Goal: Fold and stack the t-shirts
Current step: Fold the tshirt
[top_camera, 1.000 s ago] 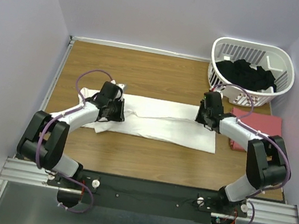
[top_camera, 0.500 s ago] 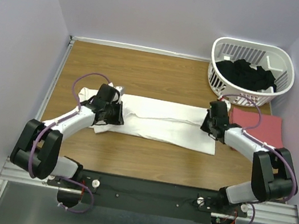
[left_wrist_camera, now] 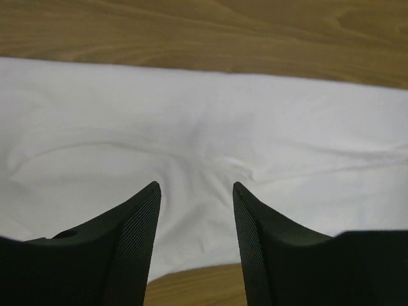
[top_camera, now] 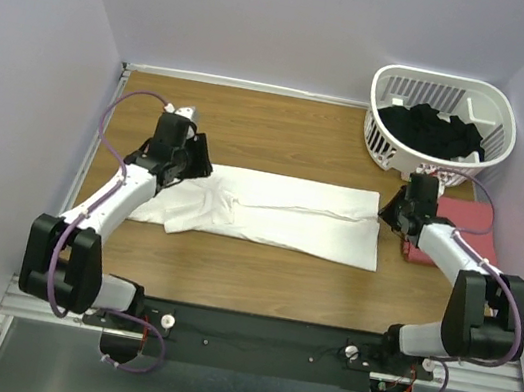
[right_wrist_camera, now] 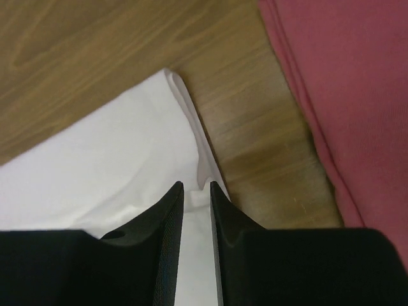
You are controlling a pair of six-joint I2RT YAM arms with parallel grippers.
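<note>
On the surface [top_camera: 282,139], white shirt [top_camera: 279,214] lies flat for folding; left hand [left_wrist_camera: 195,186] apart above it; right hand [right_wrist_camera: 196,186] at its end, state indeterminate.

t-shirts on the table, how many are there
2: a folded white cotton t-shirt across the middle of the wooden table, and a folded salmon-red t-shirt at its right edge. Dark clothes in the white slatted plastic basket might include more.

No legible text, label, brand, number or sign in any view. White t-shirt [top_camera: 279,214], salmon-red t-shirt [top_camera: 462,223] and basket [top_camera: 450,85]: nothing readable.
</note>
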